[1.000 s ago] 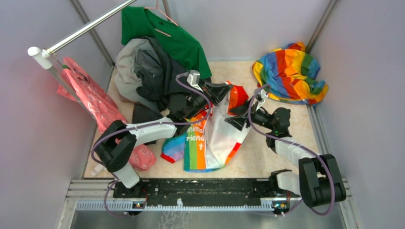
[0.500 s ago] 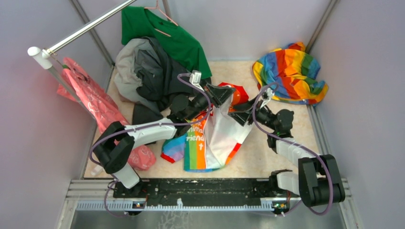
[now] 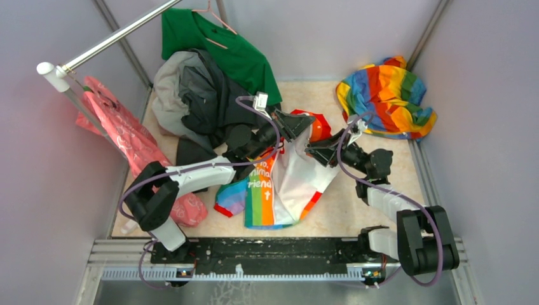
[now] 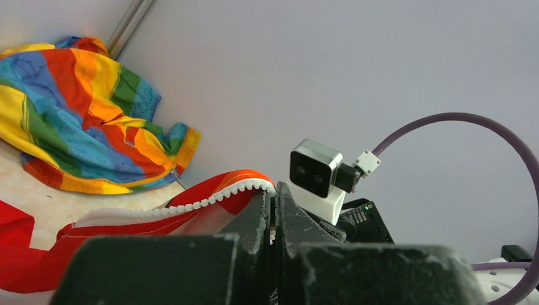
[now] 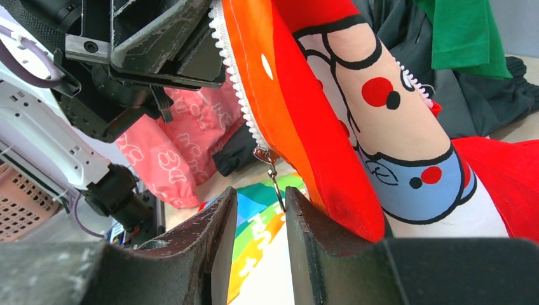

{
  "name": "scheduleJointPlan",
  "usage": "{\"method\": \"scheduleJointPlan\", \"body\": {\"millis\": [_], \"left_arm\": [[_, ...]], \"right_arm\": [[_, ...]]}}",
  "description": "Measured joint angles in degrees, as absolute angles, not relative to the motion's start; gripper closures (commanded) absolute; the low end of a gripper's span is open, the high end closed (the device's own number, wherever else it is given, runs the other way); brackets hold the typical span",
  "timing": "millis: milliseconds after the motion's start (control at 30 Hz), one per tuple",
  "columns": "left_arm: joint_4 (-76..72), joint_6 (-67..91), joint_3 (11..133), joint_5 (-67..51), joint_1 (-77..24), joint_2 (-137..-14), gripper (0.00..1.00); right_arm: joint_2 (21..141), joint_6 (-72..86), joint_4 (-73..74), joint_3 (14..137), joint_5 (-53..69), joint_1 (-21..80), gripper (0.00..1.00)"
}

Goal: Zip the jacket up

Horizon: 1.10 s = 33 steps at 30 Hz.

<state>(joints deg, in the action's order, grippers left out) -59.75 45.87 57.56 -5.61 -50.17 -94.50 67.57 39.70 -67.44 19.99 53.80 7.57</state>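
Observation:
The jacket hangs in the middle, white with rainbow panels and a red hood. My left gripper holds its top up, shut on the orange zipper edge; in the left wrist view the fingers pinch the white teeth. My right gripper is just right of that edge. In the right wrist view its jaws stand apart around the small metal zipper pull, which dangles from the slider and touches the right finger's tip. The gap to the left finger is plain.
An all-rainbow cloth lies at the back right corner. A dark grey pile and a green shirt sit at the back left under the rail. A pink garment hangs at the left.
My right gripper has moved up slightly at the jacket's zipper edge, and its jaws have narrowed around the pull. The left gripper has kept its hold, barely moving.

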Motion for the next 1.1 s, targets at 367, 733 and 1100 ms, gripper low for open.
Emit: {"method": "scheduleJointPlan", "body": {"millis": [367, 733, 1100], "left_arm": [[-59.9, 48.1, 58.1, -6.0, -51.0, -95.2, 1.00], [-60.2, 49.6, 58.2, -6.0, -51.2, -96.3, 1.00], [-65.5, 39.3, 58.2, -7.2, -49.8, -98.5, 1.00]], "right_arm": [[67.5, 39.7, -67.8, 19.8, 53.8, 7.6, 0.70], [67.5, 40.7, -68.1, 19.7, 54.3, 7.6, 1.00], [67.5, 46.5, -66.2, 22.6, 61.4, 7.4, 1.00]]}}
